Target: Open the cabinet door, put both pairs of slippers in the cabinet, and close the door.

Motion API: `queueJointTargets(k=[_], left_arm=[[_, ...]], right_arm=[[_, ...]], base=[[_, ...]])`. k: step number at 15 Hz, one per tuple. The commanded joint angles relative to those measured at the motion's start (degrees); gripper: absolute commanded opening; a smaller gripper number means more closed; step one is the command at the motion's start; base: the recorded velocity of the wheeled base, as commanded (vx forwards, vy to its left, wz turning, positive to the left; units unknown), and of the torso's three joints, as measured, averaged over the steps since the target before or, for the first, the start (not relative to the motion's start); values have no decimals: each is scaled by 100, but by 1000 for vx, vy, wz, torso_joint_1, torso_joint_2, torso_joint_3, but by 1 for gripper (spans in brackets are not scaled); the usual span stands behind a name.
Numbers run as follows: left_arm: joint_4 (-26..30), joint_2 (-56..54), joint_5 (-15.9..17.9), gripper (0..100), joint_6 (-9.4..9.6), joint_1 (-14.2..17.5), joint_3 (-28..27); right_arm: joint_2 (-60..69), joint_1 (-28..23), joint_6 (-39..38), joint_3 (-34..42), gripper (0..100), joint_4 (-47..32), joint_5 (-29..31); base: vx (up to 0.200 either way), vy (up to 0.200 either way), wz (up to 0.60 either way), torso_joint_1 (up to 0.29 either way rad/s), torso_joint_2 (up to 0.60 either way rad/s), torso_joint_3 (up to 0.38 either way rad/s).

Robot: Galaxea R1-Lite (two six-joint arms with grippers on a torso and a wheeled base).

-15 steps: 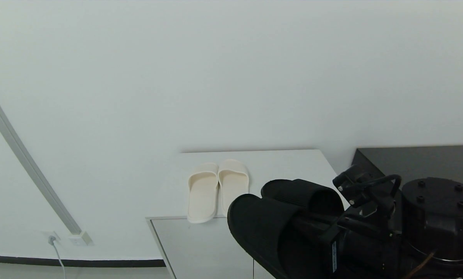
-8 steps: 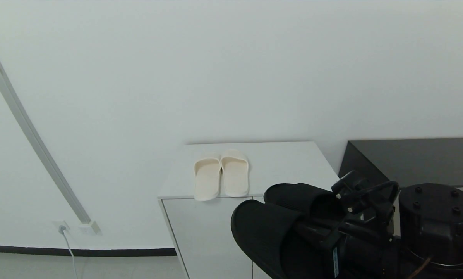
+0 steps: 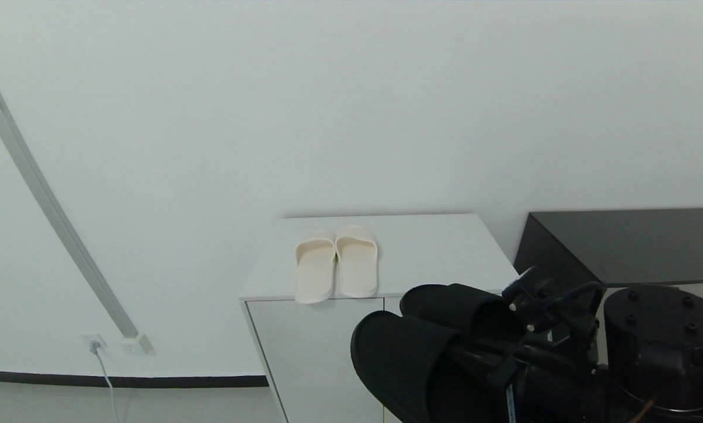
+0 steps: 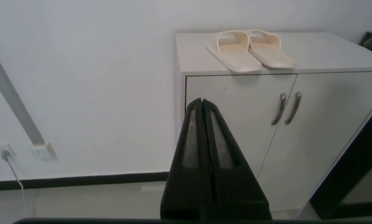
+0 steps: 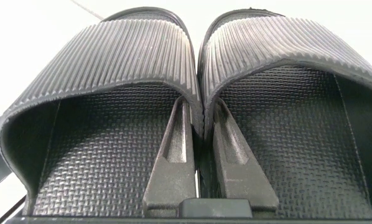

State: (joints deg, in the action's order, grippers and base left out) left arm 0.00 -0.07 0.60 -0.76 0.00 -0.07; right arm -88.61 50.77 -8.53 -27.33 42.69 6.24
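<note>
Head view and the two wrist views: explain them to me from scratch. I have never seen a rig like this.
This is a robot with two arms, each ending in a two-fingered pincer. The head view looks forward and down from a camera on its head. Each wrist view looks along one arm from a camera by that arm's pincer.

Ahead stands a white cabinet with both doors shut. A pair of cream slippers lies side by side on its top.

The right pincer is shut on a pair of black slippers, one finger inside each, pinching their inner sides together. The left pincer is shut and empty, pointing toward the cabinet. To the right of the cabinet is a dark piece of furniture.
</note>
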Motion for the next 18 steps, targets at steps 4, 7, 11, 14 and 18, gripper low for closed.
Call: queueJointTargets(k=[4,7,11,14,18], left_arm=[[0,7,2,0,14,0,7],[0,7,2,0,14,0,7],[0,7,2,0,14,0,7],[0,7,2,0,14,0,7],[0,7,2,0,14,0,7]], right_arm=[[-33,3,1,26,0,-6,-9],[-33,3,1,35,0,-6,0],[-33,3,1,61,0,-6,-9],[-24,3,10,70,0,-6,-9],[-24,11,10,70,0,-6,0]], base=[[0,0,0,0,0,0],[0,0,0,0,0,0],[0,0,0,-94,204,110],[0,0,0,-149,347,189],[0,0,0,-163,378,209]])
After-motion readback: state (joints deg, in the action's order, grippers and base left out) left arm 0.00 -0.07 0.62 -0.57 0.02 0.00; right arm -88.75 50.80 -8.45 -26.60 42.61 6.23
